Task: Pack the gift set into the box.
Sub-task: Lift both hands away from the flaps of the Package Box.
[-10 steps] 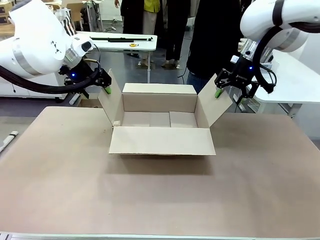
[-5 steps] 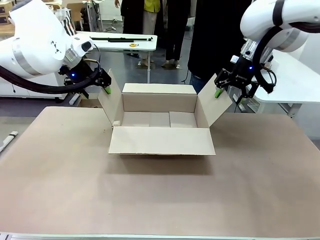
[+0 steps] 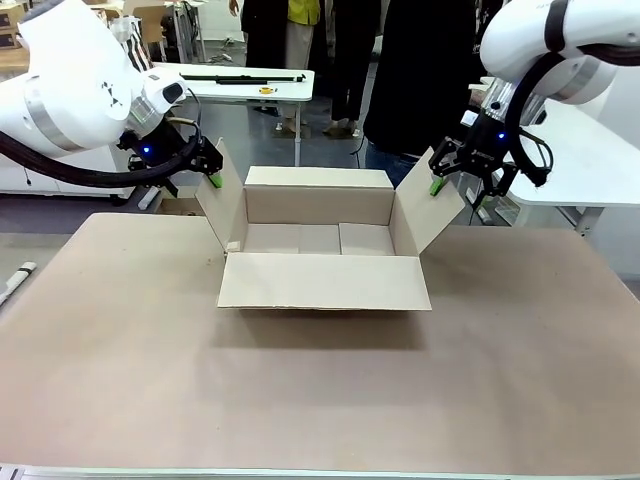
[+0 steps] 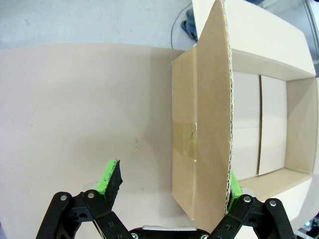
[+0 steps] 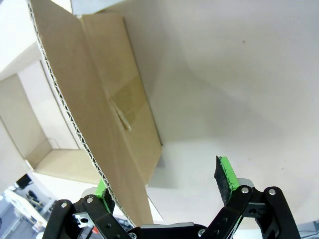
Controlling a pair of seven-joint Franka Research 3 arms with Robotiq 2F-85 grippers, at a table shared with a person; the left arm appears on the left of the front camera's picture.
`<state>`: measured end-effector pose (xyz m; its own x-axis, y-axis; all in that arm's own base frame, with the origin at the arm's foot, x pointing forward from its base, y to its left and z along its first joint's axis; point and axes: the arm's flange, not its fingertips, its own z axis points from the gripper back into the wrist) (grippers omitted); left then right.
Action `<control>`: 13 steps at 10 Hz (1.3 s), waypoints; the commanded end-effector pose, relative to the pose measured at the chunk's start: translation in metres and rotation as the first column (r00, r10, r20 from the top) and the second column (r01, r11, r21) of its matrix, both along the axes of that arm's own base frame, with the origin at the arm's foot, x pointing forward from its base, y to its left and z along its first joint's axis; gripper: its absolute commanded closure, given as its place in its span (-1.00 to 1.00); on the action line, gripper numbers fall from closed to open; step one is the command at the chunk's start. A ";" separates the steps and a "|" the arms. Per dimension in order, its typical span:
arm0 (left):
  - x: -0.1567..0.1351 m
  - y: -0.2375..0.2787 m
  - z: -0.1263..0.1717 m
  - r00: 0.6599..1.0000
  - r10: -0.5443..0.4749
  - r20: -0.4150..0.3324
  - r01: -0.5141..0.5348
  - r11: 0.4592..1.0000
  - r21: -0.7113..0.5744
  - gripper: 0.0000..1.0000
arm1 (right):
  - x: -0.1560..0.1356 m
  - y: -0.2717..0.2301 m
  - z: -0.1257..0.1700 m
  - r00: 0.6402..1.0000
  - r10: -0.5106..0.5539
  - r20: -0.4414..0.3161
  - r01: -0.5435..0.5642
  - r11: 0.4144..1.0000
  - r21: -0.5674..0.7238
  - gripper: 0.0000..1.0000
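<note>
Sitting mid-bench, the box faces you with its flaps splayed; your left pincer and right pincer are both released, each straddling a raised side flap, one green pad against it

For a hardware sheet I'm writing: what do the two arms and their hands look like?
Both arms are glossy white and rounded. The left arm carries a silver band and a black ribbed hose; the right arm has a black band and black cables. A blue light glows at each wrist. The left hand and right hand are black linkages with green pads.
</note>
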<state>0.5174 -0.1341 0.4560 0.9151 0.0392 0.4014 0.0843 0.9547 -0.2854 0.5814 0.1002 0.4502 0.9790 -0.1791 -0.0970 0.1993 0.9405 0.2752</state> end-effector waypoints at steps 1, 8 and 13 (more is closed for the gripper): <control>-0.001 0.000 0.002 1.000 0.013 -0.004 -0.013 1.000 0.009 -1.00 | -0.001 0.000 0.003 1.000 0.003 0.000 -0.003 1.000 -0.019 -1.00; -0.001 0.000 0.002 1.000 0.013 -0.004 -0.013 1.000 0.009 -1.00 | -0.001 0.000 0.003 1.000 0.003 0.000 -0.003 1.000 -0.019 -1.00; -0.001 0.000 0.002 1.000 0.013 -0.004 -0.013 1.000 0.009 -1.00 | -0.001 0.000 0.003 1.000 0.003 0.000 -0.003 1.000 -0.019 -1.00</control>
<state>0.5174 -0.1341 0.4560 0.9151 0.0392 0.4014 0.0843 0.9547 -0.2854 0.5814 0.1002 0.4502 0.9790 -0.1791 -0.0970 0.1993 0.9405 0.2752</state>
